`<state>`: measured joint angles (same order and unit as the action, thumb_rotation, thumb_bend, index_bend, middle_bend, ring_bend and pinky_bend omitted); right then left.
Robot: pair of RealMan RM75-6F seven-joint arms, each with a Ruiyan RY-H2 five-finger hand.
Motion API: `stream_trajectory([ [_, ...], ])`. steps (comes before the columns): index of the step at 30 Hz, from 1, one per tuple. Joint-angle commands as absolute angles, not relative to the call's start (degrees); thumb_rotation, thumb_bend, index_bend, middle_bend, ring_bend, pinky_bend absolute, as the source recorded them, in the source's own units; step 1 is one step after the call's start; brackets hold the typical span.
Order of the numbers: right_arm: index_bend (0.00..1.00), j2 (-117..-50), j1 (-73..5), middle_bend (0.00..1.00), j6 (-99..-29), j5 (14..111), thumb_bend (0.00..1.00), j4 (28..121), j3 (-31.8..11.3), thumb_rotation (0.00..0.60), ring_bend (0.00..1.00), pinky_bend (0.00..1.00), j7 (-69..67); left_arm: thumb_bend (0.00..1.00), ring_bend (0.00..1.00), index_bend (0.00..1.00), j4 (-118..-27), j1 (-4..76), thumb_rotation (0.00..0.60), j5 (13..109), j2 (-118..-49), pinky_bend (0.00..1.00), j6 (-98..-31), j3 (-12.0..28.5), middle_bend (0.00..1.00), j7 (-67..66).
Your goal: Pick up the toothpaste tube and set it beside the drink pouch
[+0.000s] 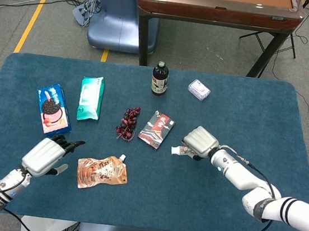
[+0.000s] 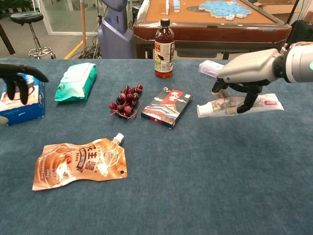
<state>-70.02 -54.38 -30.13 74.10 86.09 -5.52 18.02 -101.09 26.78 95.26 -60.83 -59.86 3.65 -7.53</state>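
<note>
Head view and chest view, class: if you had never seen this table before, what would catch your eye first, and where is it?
First, the right hand holding the toothpaste tube above the blue table, right of the red-and-black box. Next, the shiny orange drink pouch lying flat near the front edge, with the left hand hovering open just left of it. Behind, a dark bottle stands upright at the far edge.

The table (image 2: pixel 195 196) is covered in deep teal-blue cloth. The drink pouch (image 2: pixel 78 163) is orange-brown with white lettering and a white spout. The toothpaste tube (image 2: pixel 234 105) is white with a printed pattern and a pink mark near its tail. Both hands have pale grey backs and black fingers (image 2: pixel 19 78).
</note>
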Motion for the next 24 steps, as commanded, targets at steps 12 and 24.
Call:
stream_trajectory([
  [12,0.92,-70.61,-61.88,0.79,-27.24,67.44,0.96,89.55,-7.03,0.600,0.76,0.43,22.04,0.26,0.49,0.00,-99.85,40.49,0.600,93.63,-66.81,0.25,-45.67,6.31,0.50,-9.15],
  [24,0.92,-73.58,-66.50,0.79,-29.12,61.24,0.97,90.47,-5.17,0.600,0.76,0.43,26.94,0.26,0.50,0.00,-100.76,46.13,0.600,88.43,-70.76,0.25,-41.04,7.34,0.50,-16.53],
])
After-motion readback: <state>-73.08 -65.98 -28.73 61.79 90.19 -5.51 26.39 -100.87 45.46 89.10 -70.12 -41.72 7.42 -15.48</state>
